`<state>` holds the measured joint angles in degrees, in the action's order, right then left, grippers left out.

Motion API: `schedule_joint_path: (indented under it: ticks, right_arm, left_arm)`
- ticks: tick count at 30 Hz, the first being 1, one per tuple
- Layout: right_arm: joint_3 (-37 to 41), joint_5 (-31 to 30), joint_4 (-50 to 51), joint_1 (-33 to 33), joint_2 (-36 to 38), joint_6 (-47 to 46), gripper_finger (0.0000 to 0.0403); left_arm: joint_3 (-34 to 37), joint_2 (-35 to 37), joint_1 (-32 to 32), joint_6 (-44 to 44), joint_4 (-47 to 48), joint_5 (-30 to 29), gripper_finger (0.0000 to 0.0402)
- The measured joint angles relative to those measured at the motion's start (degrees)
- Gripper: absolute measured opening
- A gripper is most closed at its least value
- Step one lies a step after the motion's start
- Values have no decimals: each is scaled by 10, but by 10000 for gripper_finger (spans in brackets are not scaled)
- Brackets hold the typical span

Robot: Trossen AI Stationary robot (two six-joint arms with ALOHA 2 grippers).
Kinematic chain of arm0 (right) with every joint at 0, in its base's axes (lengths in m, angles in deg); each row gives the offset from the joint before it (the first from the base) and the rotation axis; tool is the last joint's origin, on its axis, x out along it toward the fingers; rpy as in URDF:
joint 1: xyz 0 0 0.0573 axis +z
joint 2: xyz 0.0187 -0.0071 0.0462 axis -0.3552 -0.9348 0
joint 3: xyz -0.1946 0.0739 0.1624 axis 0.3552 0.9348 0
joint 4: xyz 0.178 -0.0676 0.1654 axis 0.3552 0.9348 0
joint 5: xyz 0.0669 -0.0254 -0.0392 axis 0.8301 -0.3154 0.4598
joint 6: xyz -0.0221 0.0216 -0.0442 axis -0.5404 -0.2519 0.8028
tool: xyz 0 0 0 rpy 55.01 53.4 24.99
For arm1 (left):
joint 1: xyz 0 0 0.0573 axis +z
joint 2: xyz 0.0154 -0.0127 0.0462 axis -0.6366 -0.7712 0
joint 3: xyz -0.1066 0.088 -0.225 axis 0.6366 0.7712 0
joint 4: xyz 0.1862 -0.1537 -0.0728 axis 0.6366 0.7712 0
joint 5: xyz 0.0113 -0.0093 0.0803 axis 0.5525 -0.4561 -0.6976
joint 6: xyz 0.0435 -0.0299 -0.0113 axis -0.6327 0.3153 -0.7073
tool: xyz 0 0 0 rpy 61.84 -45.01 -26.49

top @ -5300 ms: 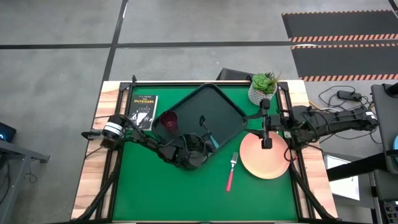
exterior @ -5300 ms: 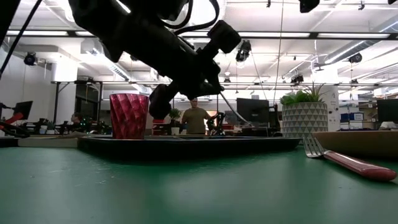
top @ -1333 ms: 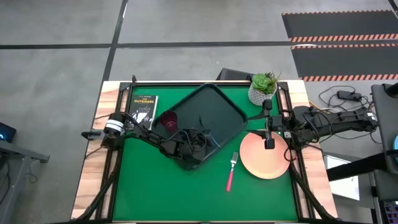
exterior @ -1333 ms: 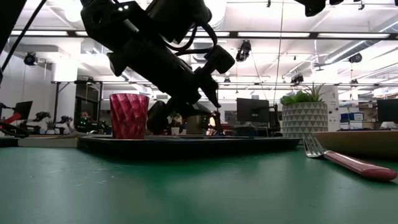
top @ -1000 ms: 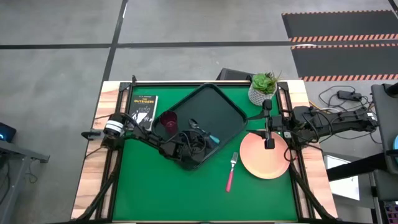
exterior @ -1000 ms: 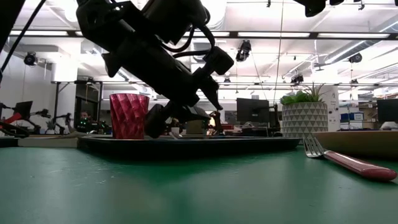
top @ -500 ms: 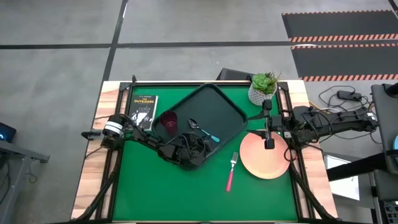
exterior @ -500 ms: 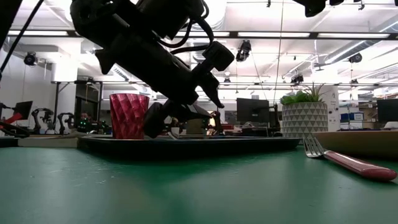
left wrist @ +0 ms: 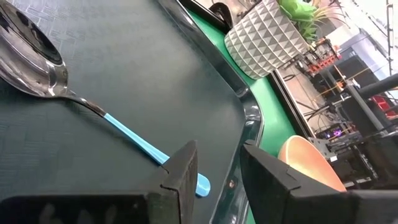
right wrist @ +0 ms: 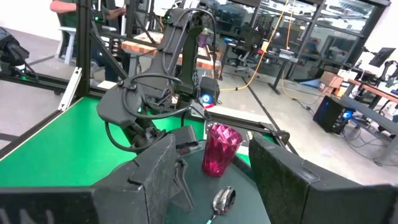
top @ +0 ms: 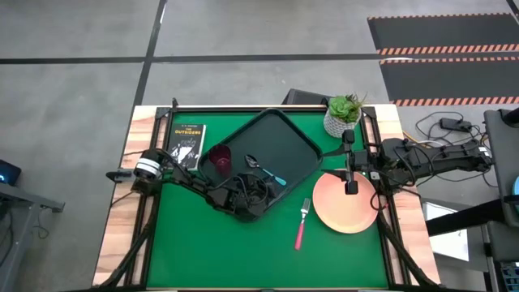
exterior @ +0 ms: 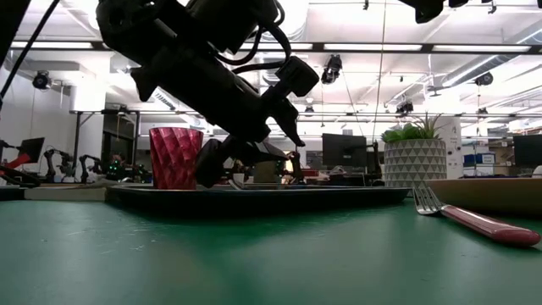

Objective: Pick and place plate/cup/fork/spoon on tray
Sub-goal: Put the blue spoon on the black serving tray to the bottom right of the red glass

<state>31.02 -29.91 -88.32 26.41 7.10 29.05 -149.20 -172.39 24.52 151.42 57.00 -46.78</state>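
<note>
The black tray (top: 285, 136) lies at the table's middle, turned askew. The dark red cup (top: 220, 159) stands upright in its left corner. The spoon (top: 264, 169) lies flat on the tray floor, its blue handle (left wrist: 134, 137) pointing at my left gripper (left wrist: 217, 158). That gripper is open and low over the tray's near edge. The pink-handled fork (top: 301, 224) and the peach plate (top: 346, 207) lie on the green mat to the right. My right gripper (top: 348, 185) hangs open, high above the plate's far edge. My left gripper stands open, with the end of the spoon's handle (left wrist: 200, 184) lying on the tray right beside one finger (left wrist: 183, 171). I cannot tell whether the finger touches it.
A white pot with a green plant (top: 344, 116) stands at the far right, close to the tray's corner. A small black book (top: 188, 146) lies at the far left beside the tray. Bare green mat stretches along the near side.
My left gripper has drawn back a little from the spoon toward the table's near left. The spoon has been laid flat on the tray, and its bowl has come into sight from above.
</note>
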Motion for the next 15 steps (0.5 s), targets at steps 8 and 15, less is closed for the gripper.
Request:
schedule_joint_path:
  ticks: [8,15]
  right_arm:
    - [0,0,0,0,0,0,192]
    - [0,0,0,0,-4,-11,192]
  left_arm:
    - [-28,33,-26,-177,-33,5,101]
    - [-39,122,-64,-433,-26,79,101]
